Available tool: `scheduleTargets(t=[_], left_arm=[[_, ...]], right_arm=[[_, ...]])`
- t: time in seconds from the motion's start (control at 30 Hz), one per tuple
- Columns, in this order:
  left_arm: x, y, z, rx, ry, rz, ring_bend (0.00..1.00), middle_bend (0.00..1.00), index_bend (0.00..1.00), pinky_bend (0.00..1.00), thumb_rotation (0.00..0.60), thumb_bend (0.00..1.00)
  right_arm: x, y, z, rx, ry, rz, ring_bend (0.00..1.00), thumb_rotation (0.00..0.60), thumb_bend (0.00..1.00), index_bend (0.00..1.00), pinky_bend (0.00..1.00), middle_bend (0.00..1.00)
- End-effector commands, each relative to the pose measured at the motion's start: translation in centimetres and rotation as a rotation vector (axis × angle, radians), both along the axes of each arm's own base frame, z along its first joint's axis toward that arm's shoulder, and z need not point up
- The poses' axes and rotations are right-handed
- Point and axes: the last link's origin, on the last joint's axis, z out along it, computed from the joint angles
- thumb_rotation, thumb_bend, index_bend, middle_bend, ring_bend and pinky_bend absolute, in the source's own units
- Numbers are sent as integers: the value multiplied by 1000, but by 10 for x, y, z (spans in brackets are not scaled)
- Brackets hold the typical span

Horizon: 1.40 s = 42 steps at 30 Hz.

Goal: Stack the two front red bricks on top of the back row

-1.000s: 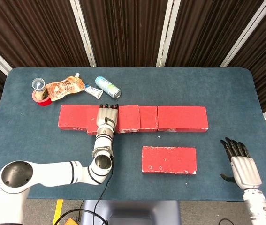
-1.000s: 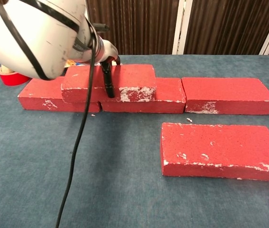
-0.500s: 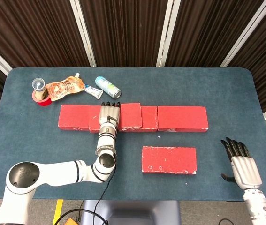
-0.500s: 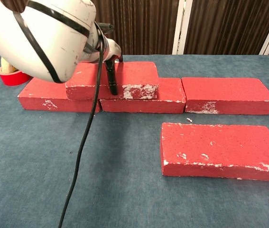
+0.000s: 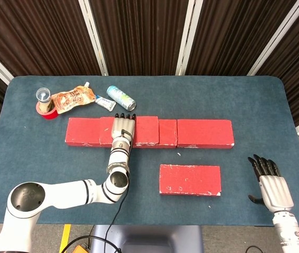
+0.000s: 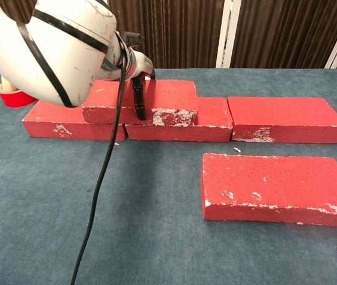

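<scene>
A red brick (image 5: 145, 130) lies on top of the back row, over the seam between the row's left brick (image 5: 82, 131) and middle brick (image 5: 167, 133). My left hand (image 5: 122, 128) grips this upper brick (image 6: 167, 99), fingers across its top and a dark thumb (image 6: 139, 102) down its front face. The row's right brick (image 5: 205, 133) is bare on top. One more red brick (image 5: 190, 179) lies flat in front of the row, also seen in the chest view (image 6: 275, 187). My right hand (image 5: 270, 182) rests open at the table's right front, away from all bricks.
Behind the row at the back left lie a red tape roll (image 5: 46, 108), an orange snack pouch (image 5: 73, 98), a small tube (image 5: 105, 103) and a can (image 5: 121, 98). My white left forearm (image 6: 55, 41) and its cable fill the chest view's upper left.
The left hand has pushed the upper brick backward, from overhanging the row's front edge to lying in line with the row. The right hand and the front brick have stayed put.
</scene>
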Motion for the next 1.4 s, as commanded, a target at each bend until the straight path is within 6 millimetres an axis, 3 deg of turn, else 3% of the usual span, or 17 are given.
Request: scheduleTargets(t=[0.03,0.6,1.4], left_arm=[[1,0,0,-3,0,-6,0,106,0,72,600,274],[6,5,-4,-16,4,-43,0,106,0,62,600,273],[-2,14,4,-13,14,-59,0,100,0,58,600,274]], right_arm=[[0,0,0,0,1,0,44,600,0,145,0,116],[-1,-1,0,0,3,-6,44,600,0,146,0,115],[-2,-1,-2,2,7,-15,44,600,0,145,0,116]])
